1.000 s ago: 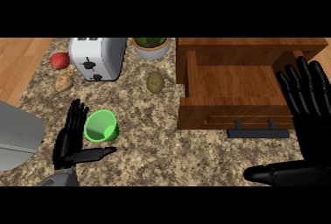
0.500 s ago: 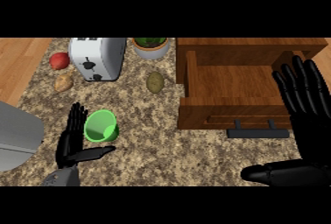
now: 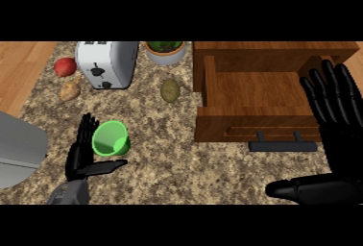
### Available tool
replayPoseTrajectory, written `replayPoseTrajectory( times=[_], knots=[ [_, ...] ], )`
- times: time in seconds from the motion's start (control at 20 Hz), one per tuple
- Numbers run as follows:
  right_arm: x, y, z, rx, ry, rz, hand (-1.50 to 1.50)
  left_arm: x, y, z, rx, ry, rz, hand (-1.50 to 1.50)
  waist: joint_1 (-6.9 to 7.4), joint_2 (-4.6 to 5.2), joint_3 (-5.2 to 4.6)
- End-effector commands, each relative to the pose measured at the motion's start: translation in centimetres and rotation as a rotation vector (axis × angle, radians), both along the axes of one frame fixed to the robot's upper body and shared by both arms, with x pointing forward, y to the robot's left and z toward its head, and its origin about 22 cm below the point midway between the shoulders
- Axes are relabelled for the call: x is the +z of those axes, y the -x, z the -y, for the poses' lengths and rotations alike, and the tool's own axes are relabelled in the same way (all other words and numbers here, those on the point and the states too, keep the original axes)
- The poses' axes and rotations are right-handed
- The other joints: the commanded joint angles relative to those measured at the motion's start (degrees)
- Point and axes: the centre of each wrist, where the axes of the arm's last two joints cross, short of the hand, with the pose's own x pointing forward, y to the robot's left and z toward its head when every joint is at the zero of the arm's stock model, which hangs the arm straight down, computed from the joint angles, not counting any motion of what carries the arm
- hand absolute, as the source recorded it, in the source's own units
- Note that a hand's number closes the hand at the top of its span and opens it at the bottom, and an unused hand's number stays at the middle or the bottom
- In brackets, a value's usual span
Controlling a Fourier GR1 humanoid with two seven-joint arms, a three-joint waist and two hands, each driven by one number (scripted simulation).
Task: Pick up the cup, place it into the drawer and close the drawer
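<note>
A green cup stands upright on the speckled counter at the lower left, its mouth facing up. My left hand is open right beside it on its left, fingers straight along the cup's side and thumb stretched out below it. The wooden drawer stands pulled open at the upper right, its inside bare, with a dark handle on its front. My right hand is open at the right edge, fingers upright over the drawer's right side, holding nothing.
A silver toaster stands at the back, with a potted plant to its right. A red apple, a potato and a greenish kiwi-like fruit lie on the counter. A grey appliance fills the left edge.
My left hand has edged slightly closer to the cup. My right hand has drifted a little left over the drawer's side. The cup and drawer have not moved.
</note>
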Motion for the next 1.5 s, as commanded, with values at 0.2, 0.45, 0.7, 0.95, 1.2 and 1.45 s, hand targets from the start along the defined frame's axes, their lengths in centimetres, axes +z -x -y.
replayPoseTrajectory(
  times=[0.2, 0.45, 0.7, 0.95, 1.2, 1.45],
  knots=[
    [1.6, -0.5, -0.2, 0.008, 0.000, 0.001, -1.50, -1.0, -1.0, 1.5, -0.031, 0.047, 0.023, -1.50, -0.05, 0.02, -0.01],
    [-0.5, 1.9, 0.1, 0.024, -0.011, -0.002, -1.50, -0.8, -3.0, 2.9, -0.031, 0.096, 0.008, -1.50, -0.42, 0.07, -0.02],
    [-0.1, -0.8, -0.9, 0.006, 0.019, -0.003, -1.50, -0.9, -2.5, 0.0, -0.056, 0.150, 0.016, -1.50, -0.36, 0.22, -0.05],
    [-0.6, 1.3, 0.2, 0.026, 0.002, 0.003, -1.50, -2.1, -1.6, 2.3, -0.120, 0.228, 0.063, -1.50, -0.61, 0.17, -0.05],
    [0.7, 1.1, -0.4, 0.023, -0.008, -0.005, -1.50, -0.3, -3.8, 1.7, -0.175, 0.296, 0.085, 1.50, -0.58, 0.12, -0.07],
    [1.3, -0.4, 0.2, 0.018, -0.002, 0.010, -1.50, -2.7, -0.9, 3.1, -0.165, 0.278, 0.155, 1.50, -0.40, 0.20, -0.07]
  ],
)
